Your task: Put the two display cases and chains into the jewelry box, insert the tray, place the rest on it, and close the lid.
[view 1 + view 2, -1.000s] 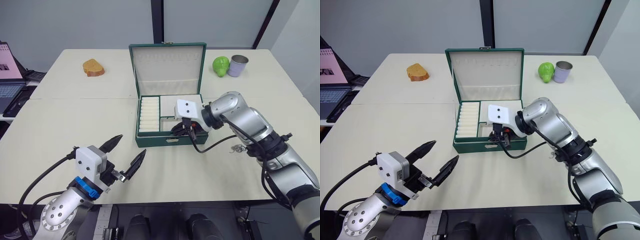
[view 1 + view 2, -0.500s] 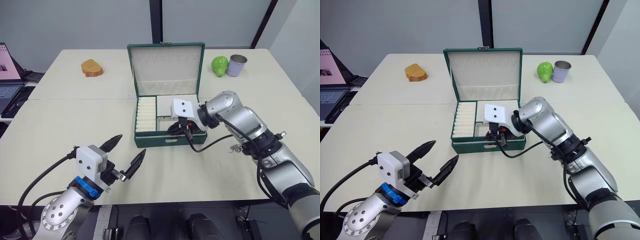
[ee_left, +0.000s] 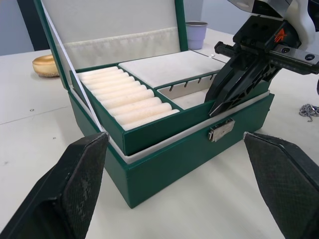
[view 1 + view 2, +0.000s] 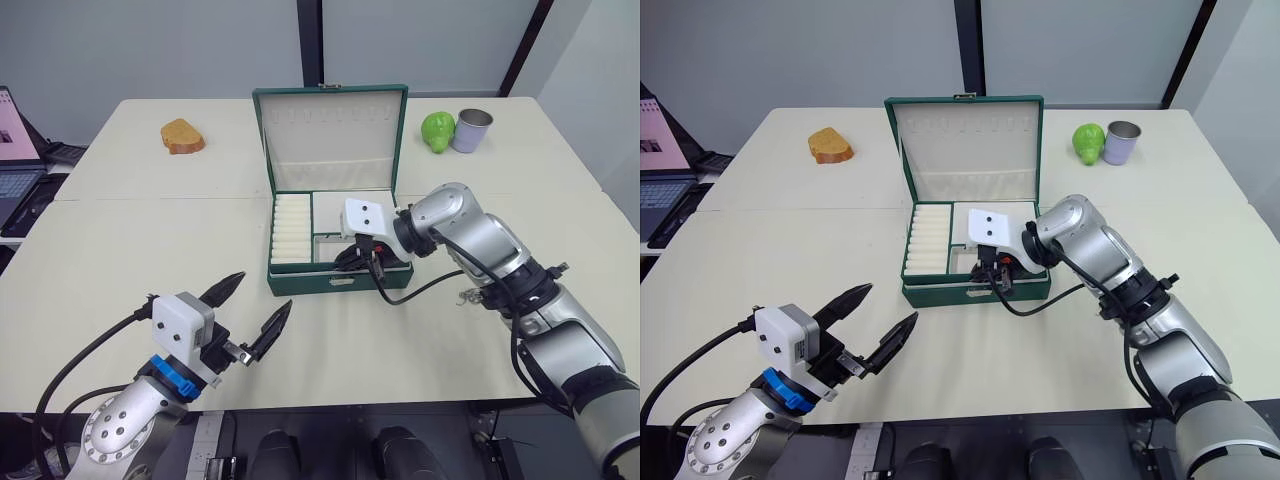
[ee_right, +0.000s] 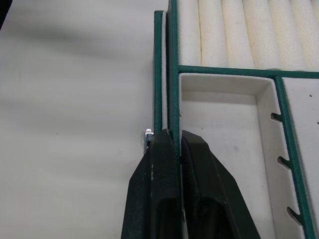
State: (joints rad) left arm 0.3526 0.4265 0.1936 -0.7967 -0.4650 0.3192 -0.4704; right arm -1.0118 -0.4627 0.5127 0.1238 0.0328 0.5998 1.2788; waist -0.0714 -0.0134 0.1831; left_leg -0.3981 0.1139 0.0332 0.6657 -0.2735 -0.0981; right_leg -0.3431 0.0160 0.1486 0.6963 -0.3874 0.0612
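Cream table [image 4: 120,250], grey wall behind: green jewelry box [image 4: 300,282] at centre, lid [image 4: 335,135] upright, tray [image 3: 149,130] seated inside, long axis across me. My right claw [image 3: 224,97] is clenched on the tray's front wall near the clasp [image 3: 221,130]. My left claw [image 4: 250,310] hangs released, well short of the box; one chain [image 4: 473,296] lies beside my right forearm.

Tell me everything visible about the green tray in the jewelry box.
The tray is shallow, dark green outside and cream-lined. It has a ribbed ring-roll section, a flat padded section, and a recessed compartment with small slots along one wall. It sits in the open jewelry box, its walls rising above the box's rim, and looks slightly askew. The right gripper is closed on the tray's front wall, above the metal clasp. No jewelry lies on the visible parts of the tray.
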